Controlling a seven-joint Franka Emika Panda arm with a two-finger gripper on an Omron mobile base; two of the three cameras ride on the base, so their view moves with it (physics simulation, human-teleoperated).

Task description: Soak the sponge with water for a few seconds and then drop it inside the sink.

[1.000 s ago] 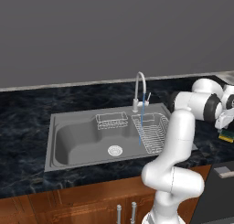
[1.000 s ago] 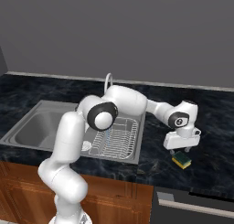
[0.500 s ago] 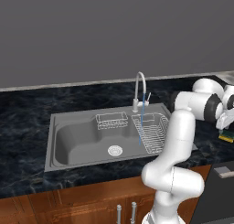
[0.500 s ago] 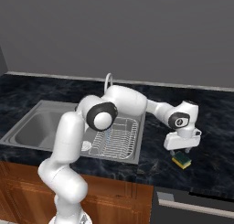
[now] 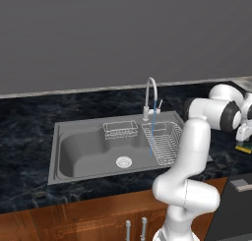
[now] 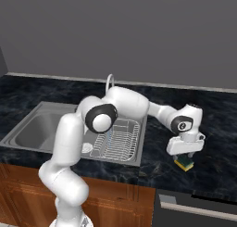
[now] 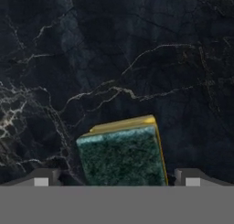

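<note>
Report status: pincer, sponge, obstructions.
Pincer open, poised over sponge. Sponge flat on the dark counter, right of the sink, not gripped. Water running. Nothing in the way.

The arm reaches far out to its right, wrist bent downward. The gripper (image 6: 186,157) points straight down, jaws spread wide, holding nothing.

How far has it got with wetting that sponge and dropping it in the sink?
Early days. Done: the water runs from the faucet, and the open gripper hangs over the sponge, a finger on each side. In hand: the grab; the sponge lies on the dark counter, not yet gripped. Left: lifting, soaking, dropping into the sink.
</note>
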